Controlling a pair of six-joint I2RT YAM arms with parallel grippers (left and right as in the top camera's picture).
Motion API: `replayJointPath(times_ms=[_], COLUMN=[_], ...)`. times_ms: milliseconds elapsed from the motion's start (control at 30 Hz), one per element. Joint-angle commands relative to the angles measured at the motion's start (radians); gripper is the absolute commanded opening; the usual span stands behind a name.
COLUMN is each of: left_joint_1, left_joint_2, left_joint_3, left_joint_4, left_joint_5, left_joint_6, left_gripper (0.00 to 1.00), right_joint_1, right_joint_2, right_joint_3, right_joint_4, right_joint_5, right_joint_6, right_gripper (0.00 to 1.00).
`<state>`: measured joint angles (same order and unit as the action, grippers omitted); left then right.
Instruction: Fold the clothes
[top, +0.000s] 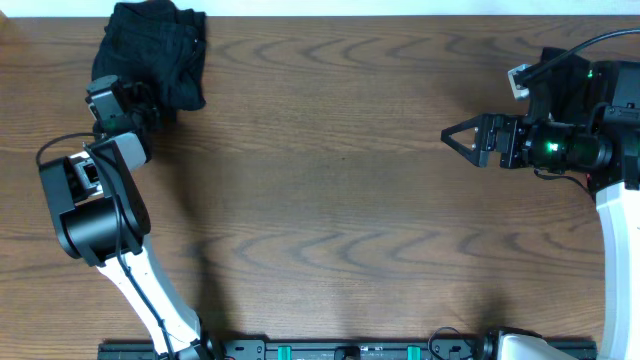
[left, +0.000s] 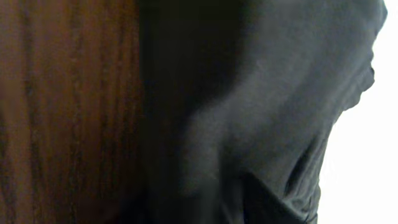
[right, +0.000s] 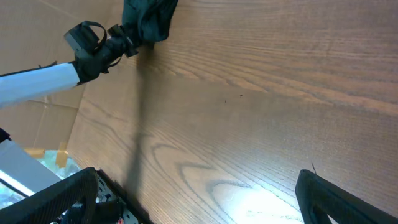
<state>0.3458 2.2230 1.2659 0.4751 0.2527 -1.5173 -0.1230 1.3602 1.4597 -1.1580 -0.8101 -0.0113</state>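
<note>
Overhead shows the left hand (top: 152, 108) pushed up against the lower edge of the clothes (top: 160, 50), a compact, folded dark packet in the far left corner of the bench (top: 350, 200). Whether that hand is spread or pinching cloth I cannot tell. From above its fingers are lost against the dark fabric, and its own wrist view is filled with dark folds beside a strip of wood, with no fingers showing. So close a view suggests the hand is right at the fabric, either taking an edge it means to lift or letting one go. The packet lies compact rather than laid out long, near the bench's back edge. Judged from that, the fold is well on. The right hand (top: 458, 137) hangs well apart over bare wood on the right, fingers spread wide and holding nothing, probably parked there to leave the left arm room.
</note>
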Motion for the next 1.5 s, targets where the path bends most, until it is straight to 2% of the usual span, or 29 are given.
replayJointPath(times_ms=[0, 33, 67, 167, 200, 300, 467, 600, 800, 900, 1033, 1167, 1267, 1467], left_joint_1=[-0.002, -0.002, -0.002, -0.002, -0.002, -0.002, -0.002, -0.002, -0.002, -0.002, -0.002, -0.003, -0.013, -0.079], left_joint_2=[0.010, 0.010, 0.010, 0.007, 0.004, -0.010, -0.057, -0.130, -0.291, -0.386, -0.489, -0.534, -0.532, -0.484], left_joint_3=[-0.003, -0.003, -0.003, -0.003, -0.003, -0.003, -0.003, -0.003, -0.003, -0.003, -0.003, -0.003, -0.003, -0.003], left_joint_4=[0.003, 0.008, 0.016, 0.056, 0.058, 0.058, 0.045, -0.019, -0.196, -0.275, -0.350, -0.329, -0.288, -0.164], left_joint_5=[-0.003, 0.000, 0.001, 0.008, 0.018, 0.060, 0.122, 0.124, 0.086, 0.073, 0.041, 0.042, 0.043, 0.024], left_joint_6=[0.048, 0.051, 0.067, 0.213, 0.270, 0.373, 0.472, 0.607, 0.805, 0.962, 1.035, 1.040, 1.102, 1.403], left_gripper=[0.45, 0.48, 0.56, 0.76, 0.80, 0.88, 0.98, 1.00, 0.98, 0.98, 0.98, 0.98, 0.98, 0.98], right_joint_1=[-0.005, -0.005, -0.005, -0.005, -0.005, -0.005, -0.005, -0.003, -0.003, -0.003, -0.003, -0.003, -0.003, -0.003], right_joint_2=[-0.014, -0.014, -0.014, -0.014, -0.014, -0.014, -0.014, -0.014, -0.014, -0.014, -0.014, -0.014, -0.014, -0.014], right_joint_3=[0.016, 0.016, 0.016, 0.016, 0.016, 0.016, 0.016, 0.016, 0.016, 0.016, 0.016, 0.016, 0.016, 0.016], right_joint_4=[-0.002, -0.002, -0.001, -0.001, -0.001, -0.002, -0.005, -0.010, -0.010, -0.009, -0.010, -0.008, -0.008, 0.000], right_joint_5=[-0.001, -0.001, -0.001, 0.001, 0.006, 0.029, 0.028, 0.028, 0.029, 0.028, 0.029, 0.029, 0.029, 0.029], right_joint_6=[0.006, 0.006, 0.006, 0.006, 0.006, 0.006, 0.006, 0.006, 0.006, 0.006, 0.002, -0.005, -0.005, -0.005], right_gripper=[0.99, 0.99, 0.99, 0.99, 0.99, 0.99, 0.99, 0.99, 0.99, 0.99, 0.99, 0.99, 0.99, 0.99])
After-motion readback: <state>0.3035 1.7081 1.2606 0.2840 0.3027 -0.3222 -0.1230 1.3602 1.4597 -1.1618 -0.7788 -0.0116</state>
